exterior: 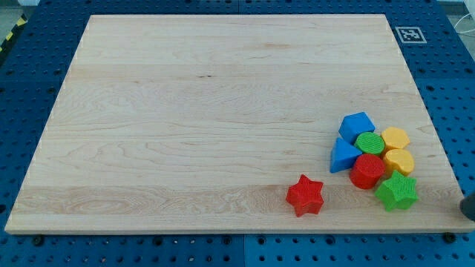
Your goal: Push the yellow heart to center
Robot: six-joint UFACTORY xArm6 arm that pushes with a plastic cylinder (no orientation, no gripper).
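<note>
The yellow heart (401, 161) lies near the board's lower right, inside a tight cluster. Around it are a yellow hexagon-like block (395, 138) just above, a green round block (369, 142), a red round block (367, 171) to its left and a green star (396, 192) just below. A blue block (357, 124) tops the cluster and a blue triangle (344, 156) sits on its left side. A red star (305, 196) lies apart, to the cluster's lower left. A dark shape at the view's right edge (468, 205) may be my rod; my tip's end is not clearly visible.
The wooden board (208, 111) rests on a blue perforated table. A black-and-white marker tag (410, 34) sits off the board's top right corner. The cluster lies close to the board's right edge.
</note>
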